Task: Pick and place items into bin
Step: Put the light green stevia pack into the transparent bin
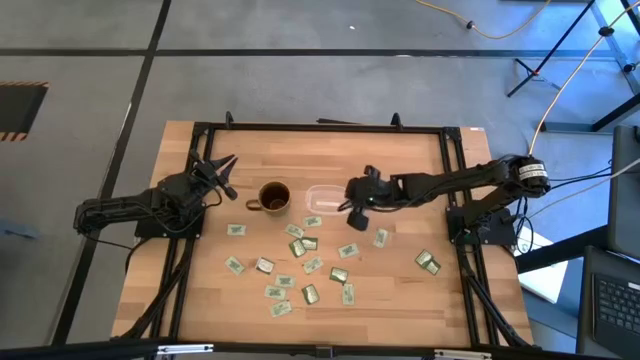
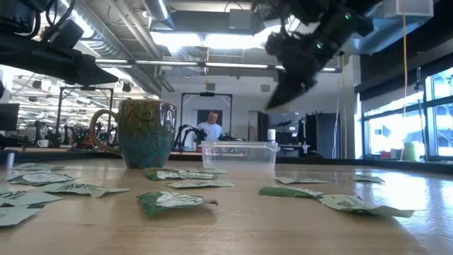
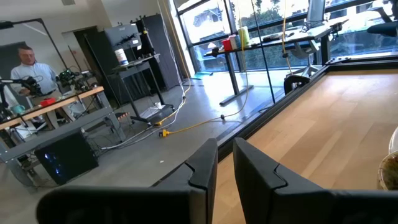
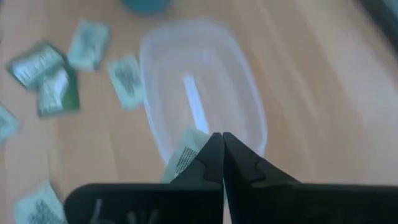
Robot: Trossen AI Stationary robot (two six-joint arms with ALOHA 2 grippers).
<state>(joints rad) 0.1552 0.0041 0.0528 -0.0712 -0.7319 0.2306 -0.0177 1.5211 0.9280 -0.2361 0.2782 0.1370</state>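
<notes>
**Right jaws pinch one packet over bin**

Closed right gripper (image 4: 221, 163) grips one packet (image 4: 184, 154) above the clear bin (image 1: 322, 199) mid-table; about eighteen packets (image 1: 310, 294) lie toward the front edge. Left gripper (image 3: 225, 163), slightly parted, holds nothing; low view blurs the right gripper

One mug (image 1: 274, 197) and one clear bin (image 1: 322, 189) stand on the counter (image 1: 400, 160). I count about eighteen packets (image 1: 339, 274) lying loose: two at the far right, the rest spread across the middle and near left. One more packet (image 4: 184, 155) is pinched in the right claw (image 1: 356, 218). There are two arms, so two claws; the left claw (image 1: 228, 175) holds none.
</notes>
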